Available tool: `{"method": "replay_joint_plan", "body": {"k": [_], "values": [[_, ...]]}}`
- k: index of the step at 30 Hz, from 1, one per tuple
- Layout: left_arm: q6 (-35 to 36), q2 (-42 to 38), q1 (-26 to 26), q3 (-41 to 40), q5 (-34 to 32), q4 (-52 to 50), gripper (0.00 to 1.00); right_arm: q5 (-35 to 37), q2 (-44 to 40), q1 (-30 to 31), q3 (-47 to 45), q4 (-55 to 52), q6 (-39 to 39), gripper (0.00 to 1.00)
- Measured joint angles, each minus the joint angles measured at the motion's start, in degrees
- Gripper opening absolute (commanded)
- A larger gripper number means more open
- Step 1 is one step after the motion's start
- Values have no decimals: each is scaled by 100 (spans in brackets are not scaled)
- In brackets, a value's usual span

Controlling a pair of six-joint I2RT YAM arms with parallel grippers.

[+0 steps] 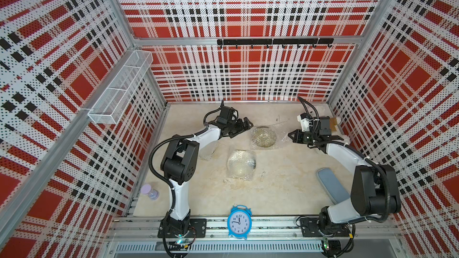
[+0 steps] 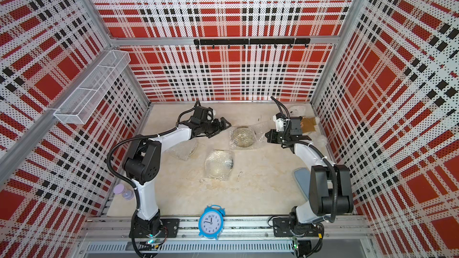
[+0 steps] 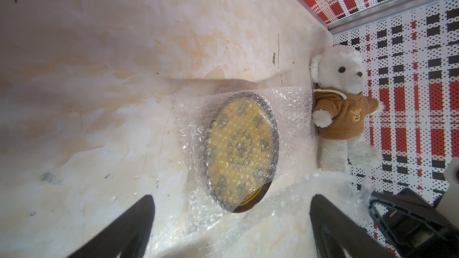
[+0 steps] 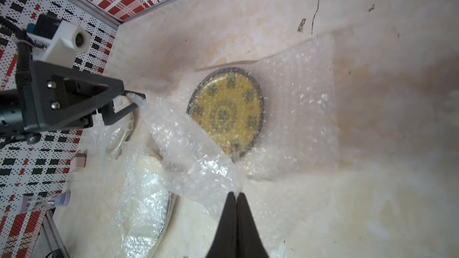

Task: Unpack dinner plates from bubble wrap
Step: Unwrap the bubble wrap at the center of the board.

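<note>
left gripper point(image 1: 244, 127): jaws are standing spread wide and gripping nothing; they are hovering just beside the yellow plate, on the side facing away from the right gripper.
right gripper point(image 1: 290, 135): jaws are pressing together at their tips, pinching a lifted fold of the bubble wrap.
yellow plate point(image 1: 263, 137): is lying flat toward the back of the table point(image 1: 273, 194), between the two grippers; in the left wrist view it is sitting ahead of the spread jaws, in line with the gap between them and touching neither.
bubble wrap point(image 4: 305, 95): is covering most of the yellow plate's face; one side is lying flat on the table, the other is rising crumpled from the plate's edge to the right jaws.
cream plate point(image 1: 241, 163): is lying inside its own sheet, nearer the front, apart from both grippers.
third plate point(image 2: 183, 150): is lying wrapped, partly hidden under the left forearm.
teddy bear point(image 3: 340, 110): is lying in the back right corner, just beside the flat edge of the wrap.
alarm clock point(image 1: 239, 222): is standing at the front edge, between the two arm bases.
</note>
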Motion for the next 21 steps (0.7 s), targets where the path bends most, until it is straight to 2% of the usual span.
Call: {"method": "replay_joint_plan", "body": {"k": [4, 5, 8, 15, 17, 21], "values": [[15, -46, -2, 0, -26, -7, 100, 92, -529, 0, -553, -46, 4, 0], [15, -68, -2, 0, -31, -11, 99, 157, -671, 0, -704, -59, 7, 4], [15, -144, -28, 0, -42, -15, 99, 326, -984, 0, -1071, -79, 76, 8], [28, -278, -87, 0, -81, -42, 99, 966, -1458, -105, -1462, -428, 334, 33], [42, -280, -94, 0, -85, -44, 99, 1137, -1685, -153, -1469, -588, 424, 38], [63, -280, -94, 0, -92, -57, 99, 1491, -2079, -186, -1196, -1062, 566, 53]]}}
